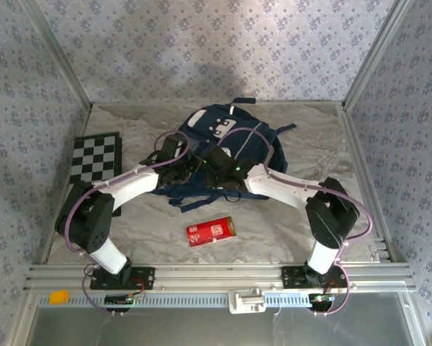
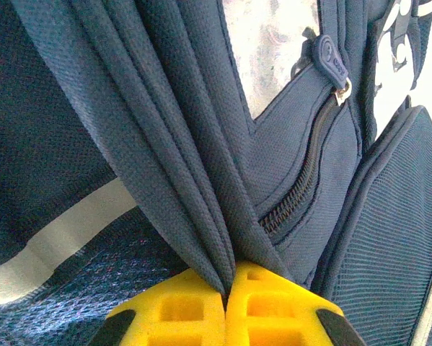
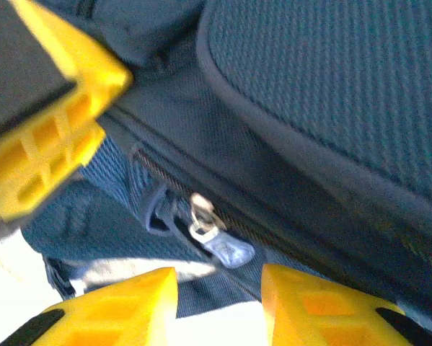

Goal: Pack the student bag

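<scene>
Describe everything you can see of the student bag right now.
The student bag lies on the table, navy woven fabric with white patches and piping, dark straps trailing toward the arms. The left claw is shut on a bunched fold of its fabric. The right claw is open at a zipper pull, not gripping it.

Right gripper [image 3: 219, 282]: yellow fingers apart, small metal-and-blue zipper pull [image 3: 217, 236] just above the gap, untouched. Navy blue fabric backpack [image 3: 331, 86] surrounds the pull. Left gripper [image 3: 93, 108] up-left of pull, fingers pressed together.
</scene>
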